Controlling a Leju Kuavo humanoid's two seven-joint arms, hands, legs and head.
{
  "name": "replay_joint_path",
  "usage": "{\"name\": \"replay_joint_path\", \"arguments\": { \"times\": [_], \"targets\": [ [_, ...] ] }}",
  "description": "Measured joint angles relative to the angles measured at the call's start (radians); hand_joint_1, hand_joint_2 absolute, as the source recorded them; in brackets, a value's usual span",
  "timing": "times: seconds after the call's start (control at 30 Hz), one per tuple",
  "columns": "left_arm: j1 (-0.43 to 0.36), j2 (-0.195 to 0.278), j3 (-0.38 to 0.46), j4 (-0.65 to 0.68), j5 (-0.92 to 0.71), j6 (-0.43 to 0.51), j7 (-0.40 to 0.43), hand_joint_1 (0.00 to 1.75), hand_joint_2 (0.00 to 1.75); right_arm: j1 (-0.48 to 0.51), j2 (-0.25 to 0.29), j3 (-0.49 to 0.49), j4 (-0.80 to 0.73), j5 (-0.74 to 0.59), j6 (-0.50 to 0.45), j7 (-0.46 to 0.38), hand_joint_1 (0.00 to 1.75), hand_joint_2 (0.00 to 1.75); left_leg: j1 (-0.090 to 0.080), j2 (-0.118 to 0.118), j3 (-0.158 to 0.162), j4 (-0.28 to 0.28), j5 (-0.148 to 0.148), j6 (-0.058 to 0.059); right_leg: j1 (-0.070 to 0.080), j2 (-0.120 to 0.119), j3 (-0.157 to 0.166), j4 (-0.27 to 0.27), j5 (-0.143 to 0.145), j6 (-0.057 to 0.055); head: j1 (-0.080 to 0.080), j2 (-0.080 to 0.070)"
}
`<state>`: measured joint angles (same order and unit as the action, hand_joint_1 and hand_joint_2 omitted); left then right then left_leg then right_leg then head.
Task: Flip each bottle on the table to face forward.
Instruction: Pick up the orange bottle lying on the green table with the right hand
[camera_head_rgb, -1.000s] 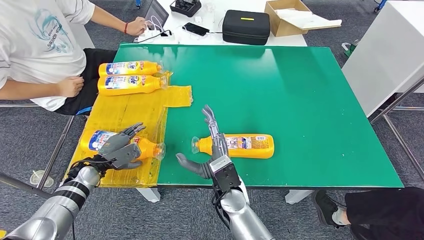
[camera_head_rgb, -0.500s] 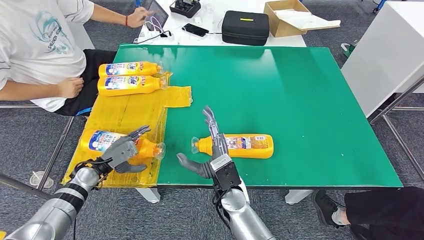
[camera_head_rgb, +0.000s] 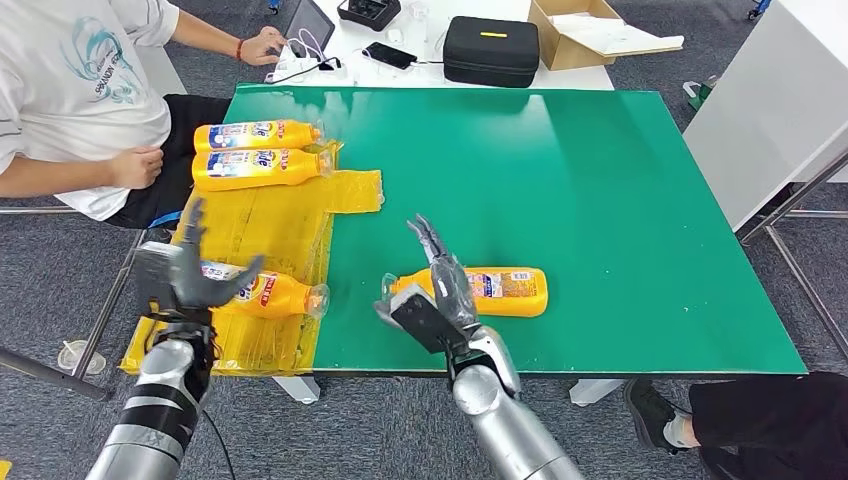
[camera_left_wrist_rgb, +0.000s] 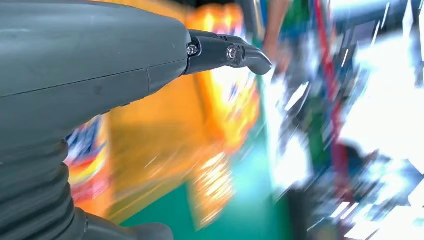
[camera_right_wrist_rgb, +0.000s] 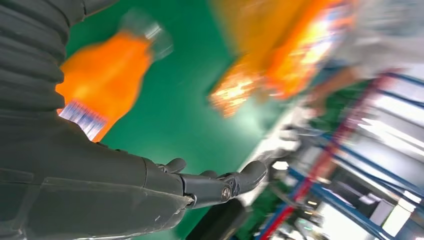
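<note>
Four orange bottles lie on their sides. Two rest side by side at the far end of the yellow sheet. A third bottle lies at the sheet's near end, just beyond my left hand, which is raised with fingers spread and holds nothing. The fourth bottle lies on the green table, cap to the left. My right hand hovers over its neck with fingers stretched out. The right wrist view shows that bottle blurred past my right hand.
A person in a white shirt sits at the table's left, one hand close to the far bottles. A black case, a cardboard box and a phone sit on the white desk behind.
My left hand has come off the near bottle on the sheet and risen with fingers spread. My right hand has turned and shifted over the neck of the bottle on the green table.
</note>
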<state>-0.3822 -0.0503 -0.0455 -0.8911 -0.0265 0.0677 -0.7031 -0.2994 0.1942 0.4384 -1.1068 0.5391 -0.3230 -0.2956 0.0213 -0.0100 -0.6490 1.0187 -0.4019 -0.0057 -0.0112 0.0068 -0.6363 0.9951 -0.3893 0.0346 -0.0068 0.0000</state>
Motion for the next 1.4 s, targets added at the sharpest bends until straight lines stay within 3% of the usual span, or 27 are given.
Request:
{"name": "replay_joint_path", "arguments": {
  "times": [0.17, 0.33, 0.63, 0.77, 1.0, 1.4],
  "targets": [
    [0.043, -0.05, 0.147, -0.161, -0.02, 0.047, 0.0, 0.0, 1.75, -0.067, -0.1, -0.017, 0.039, 0.13, 0.09, 0.141, 0.0, 1.75, 0.0, -0.001, -0.001, 0.0, 0.0, 0.0, 0.0, 0.0, 0.0, 0.0, 0.0, 0.0, 0.0, 0.0],
    [0.076, -0.073, 0.196, -0.225, -0.046, 0.062, 0.0, 0.0, 1.75, -0.102, -0.154, -0.028, 0.069, 0.154, 0.118, 0.171, 0.0, 1.75, 0.0, -0.001, -0.002, 0.0, 0.0, 0.0, 0.0, 0.0, -0.001, 0.0, 0.0, 0.0, 0.0, 0.0],
    [0.079, -0.078, 0.205, -0.231, -0.105, 0.092, 0.0, 0.0, 1.75, -0.121, -0.184, -0.028, 0.098, 0.186, 0.172, 0.227, 0.0, 1.75, 0.0, -0.001, -0.002, 0.0, 0.0, 0.0, 0.0, 0.0, -0.001, 0.0, 0.0, 0.0, 0.0, 0.0],
    [0.059, -0.083, 0.205, -0.176, -0.153, 0.098, 0.001, 0.0, 1.75, -0.173, -0.238, -0.025, 0.207, 0.169, 0.294, 0.23, 0.0, 1.75, 0.0, -0.001, -0.002, 0.001, 0.0, 0.0, 0.0, 0.0, -0.001, 0.0, 0.0, 0.0, 0.0, 0.0],
    [0.03, -0.092, 0.191, -0.107, -0.161, 0.077, 0.002, 0.0, 1.75, -0.243, -0.278, 0.011, 0.288, 0.142, 0.407, 0.211, 0.0, 1.75, 0.0, -0.001, -0.002, 0.001, 0.0, 0.0, 0.0, 0.0, -0.001, 0.0, 0.0, 0.0, 0.0, 0.0],
    [0.013, -0.096, 0.182, -0.06, -0.161, 0.076, 0.001, 0.0, 1.75, -0.278, -0.3, 0.042, 0.338, 0.139, 0.422, 0.209, 0.0, 1.75, 0.0, -0.001, -0.001, 0.001, 0.0, 0.001, 0.0, 0.0, 0.0, 0.0, 0.0, 0.0, 0.0, 0.0]
  ]
}}
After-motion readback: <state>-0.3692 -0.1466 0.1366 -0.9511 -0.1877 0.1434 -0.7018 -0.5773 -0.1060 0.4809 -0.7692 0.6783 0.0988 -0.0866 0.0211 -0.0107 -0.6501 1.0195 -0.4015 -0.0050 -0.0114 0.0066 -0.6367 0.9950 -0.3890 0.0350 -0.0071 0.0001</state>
